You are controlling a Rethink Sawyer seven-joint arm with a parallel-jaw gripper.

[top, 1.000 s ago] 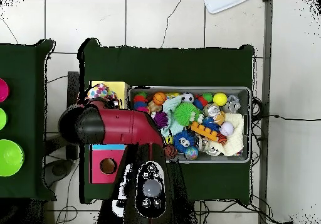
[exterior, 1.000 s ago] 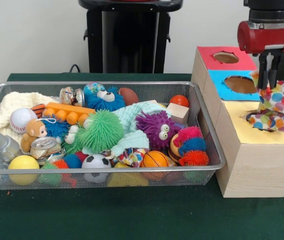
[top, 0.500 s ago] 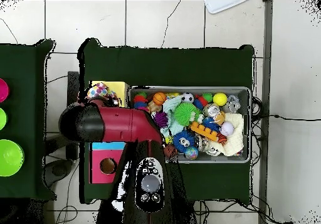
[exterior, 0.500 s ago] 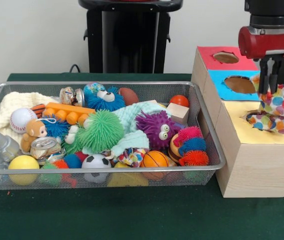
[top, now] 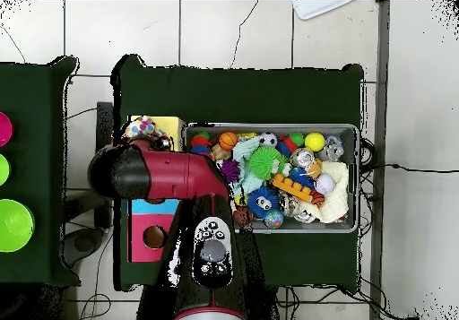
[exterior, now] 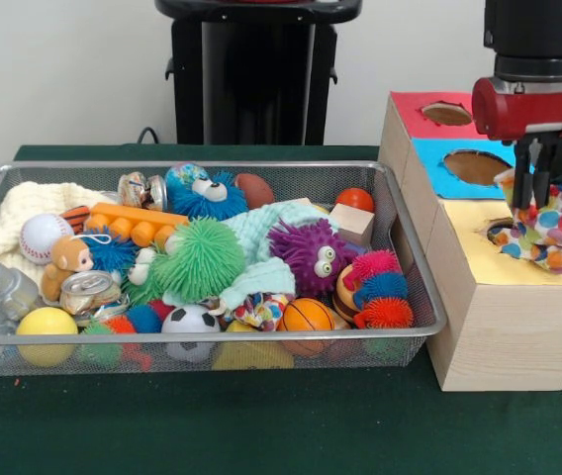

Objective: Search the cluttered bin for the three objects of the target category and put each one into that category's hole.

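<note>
My gripper (exterior: 531, 206) hangs over the yellow top (exterior: 489, 267) of the largest wooden box, right of the wire bin (exterior: 202, 339). Its fingers stand close together, shut on a spotted cloth piece (exterior: 558, 233). The cloth slumps over the ragged hole (exterior: 495, 230) and covers most of it. In the overhead view the arm hides the gripper, and the cloth (top: 139, 128) shows on the yellow top (top: 168, 124). Another spotted piece (exterior: 256, 311) lies near the bin's front, between a soccer ball and a small basketball. The bin also shows in the overhead view (top: 269, 126).
The blue-topped hole (exterior: 474, 166) and the red-topped hole (exterior: 447, 114) lie behind the yellow top. The bin holds a mint cloth (exterior: 261, 226), a cream cloth (exterior: 19, 210), a green spiky ball (exterior: 200, 259), a purple spiky toy (exterior: 311, 252) and several other toys.
The arm has come down a little over the yellow top. The spotted cloth has sunk and flattened onto the hole.
</note>
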